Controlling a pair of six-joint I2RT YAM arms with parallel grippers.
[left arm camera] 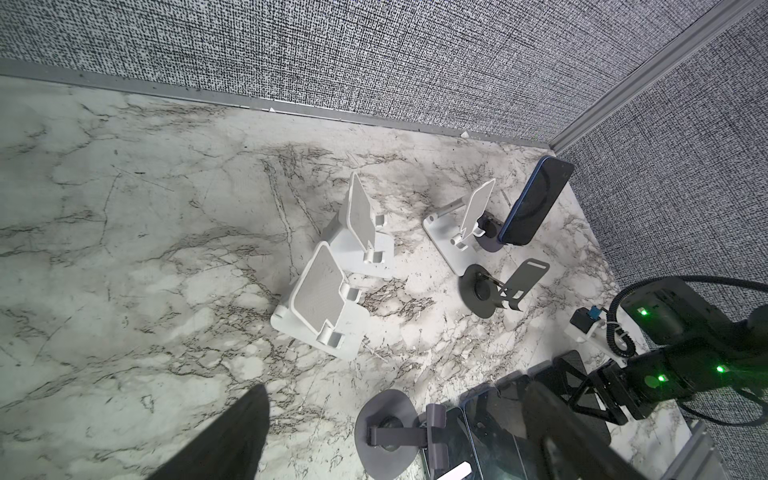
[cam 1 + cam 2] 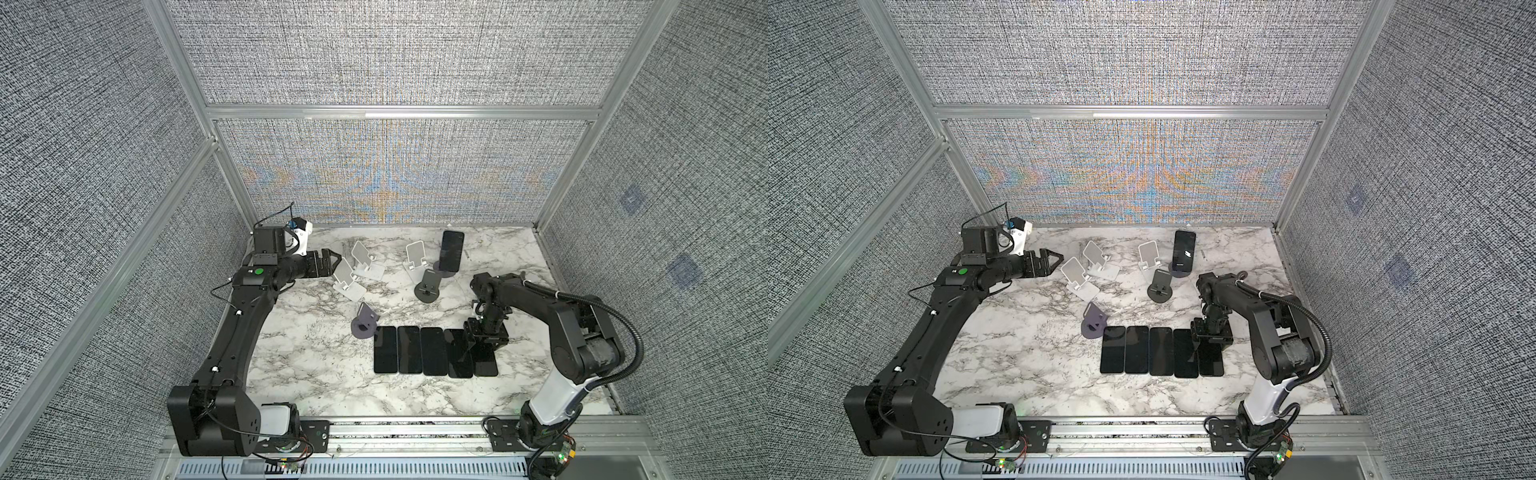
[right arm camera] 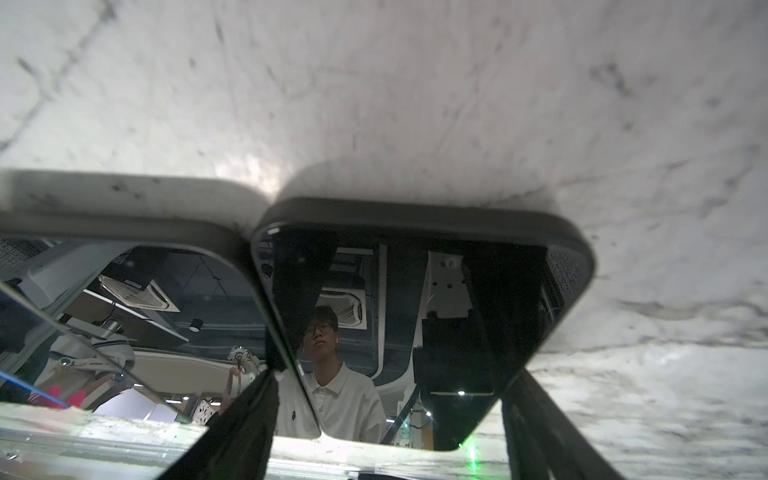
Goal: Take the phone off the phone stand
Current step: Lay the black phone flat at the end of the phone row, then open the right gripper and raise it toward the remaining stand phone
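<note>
While left gripper [image 2: 337, 262] gapes beside white stands [image 2: 361, 253], right gripper [image 2: 484, 345] spread loose over end phone [image 2: 485, 363], empty dark stand [image 2: 428, 286] fronting phone [image 2: 452, 250], upright on phone stand [image 2: 441, 272], worktop [image 2: 316, 374] far edge, black-faced, blue-backed.

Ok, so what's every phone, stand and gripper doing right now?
standing phone, propped upright on its dark stand
five phones, lying flat in a row
three white stands, empty
two other dark stands, empty
left gripper, open, holding nothing
right gripper, down over the row's end phone, grip unclear
</note>
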